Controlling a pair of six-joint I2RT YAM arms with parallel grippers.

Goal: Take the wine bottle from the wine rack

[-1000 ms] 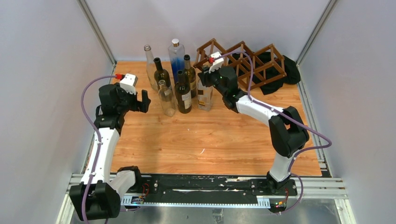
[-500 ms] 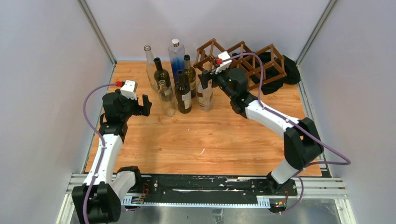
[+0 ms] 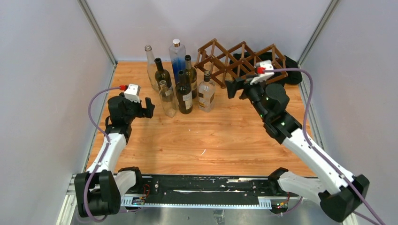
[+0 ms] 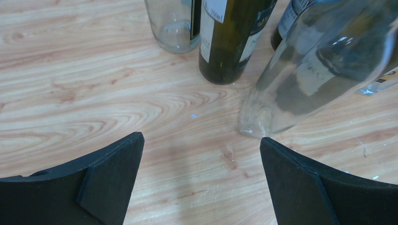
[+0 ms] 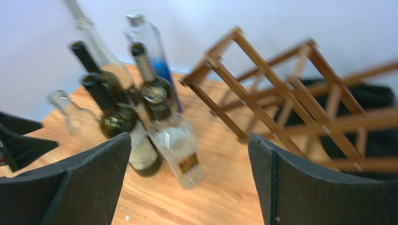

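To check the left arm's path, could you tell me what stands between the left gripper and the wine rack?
The cluster of upright bottles stands between the left gripper and the wine rack, as the top view shows.

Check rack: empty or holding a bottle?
Empty. Rack cells show only slats and black cloth behind; bottles all stand upright on the table beside it.

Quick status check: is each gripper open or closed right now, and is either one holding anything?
Left gripper: open, holding nothing.
Right gripper: open, holding nothing.
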